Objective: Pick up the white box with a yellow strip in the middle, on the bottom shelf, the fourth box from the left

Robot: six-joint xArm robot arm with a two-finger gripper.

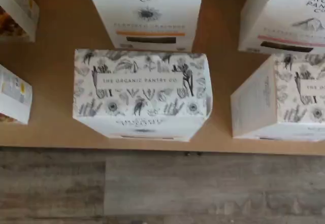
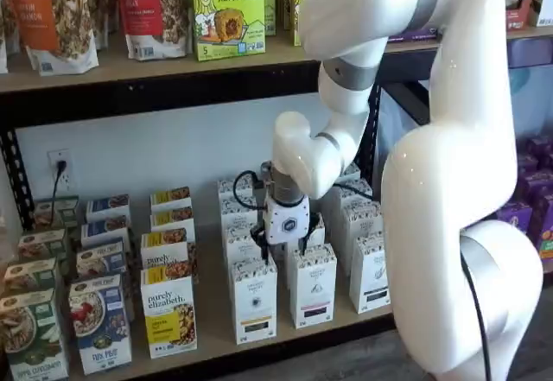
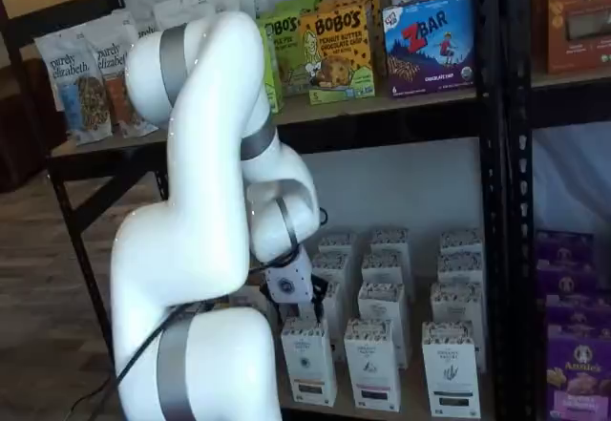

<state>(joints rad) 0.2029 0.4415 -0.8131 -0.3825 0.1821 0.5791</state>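
Observation:
The white box point(image 2: 255, 299) stands at the front of its column on the bottom shelf point(image 2: 216, 333); it also shows in a shelf view point(image 3: 307, 359). In the wrist view I look down on the white box's point(image 1: 142, 89) dark-speckled top, near the edge of the bottom shelf point(image 1: 51, 76). A like carton point(image 1: 150, 10) behind it shows a yellowish strip over a dark one. My gripper point(image 2: 283, 247) hangs just above the white box, open, with one black finger either side and nothing between them. In a shelf view the gripper point(image 3: 304, 297) is partly hidden by the arm.
More white cartons point(image 2: 313, 284) point(image 2: 370, 273) stand close to the right. A purely elizabeth box point(image 2: 169, 312) stands to the left. The upper shelf with Bobo's boxes point(image 2: 226, 9) is overhead. A black rack post point(image 3: 492, 154) and purple boxes point(image 3: 573, 364) are at the right.

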